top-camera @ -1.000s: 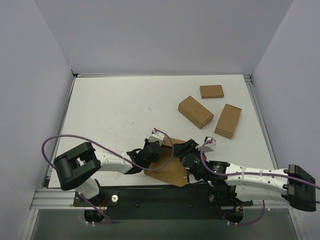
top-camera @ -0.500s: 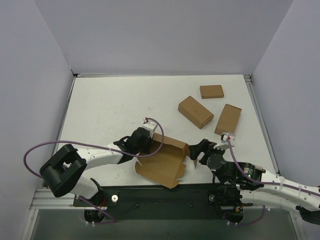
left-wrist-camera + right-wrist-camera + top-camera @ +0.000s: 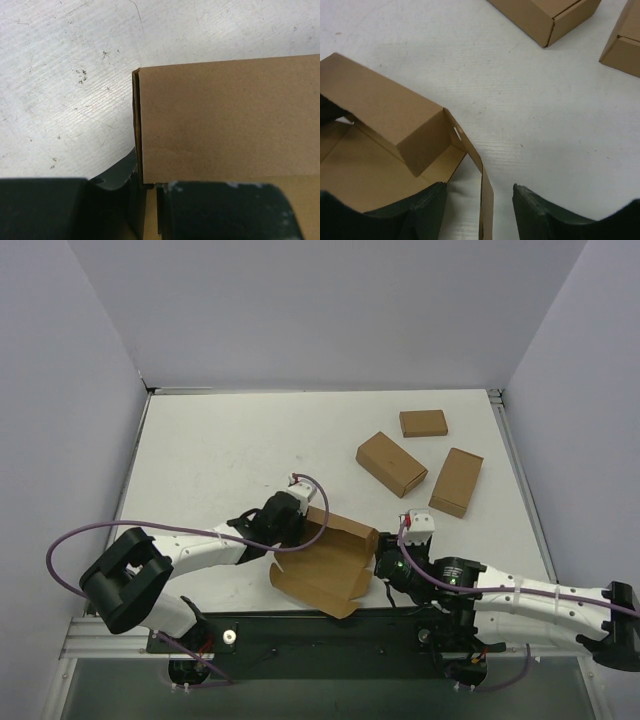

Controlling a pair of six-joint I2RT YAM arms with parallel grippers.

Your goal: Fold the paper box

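The paper box (image 3: 322, 570) is plain brown cardboard, half folded. It lies open side up by the near edge of the table (image 3: 220, 460), about midway along — far wall raised, right side flap splayed outward.

Partly folded paper box (image 3: 322, 568), three small brown boxes (image 3: 392, 463) beyond it

White table (image 3: 230, 460), enclosed on three sides by plain pale lilac panels: a back wall (image 3: 320, 310), a left wall (image 3: 60, 440) and a right wall (image 3: 590, 420). In the wrist views the tabletop is seen to be scuffed and finely scratched. An aluminium rail (image 3: 85, 640) is mounted along the near edge. Even, diffuse lighting is indicated by soft, faint shadows.
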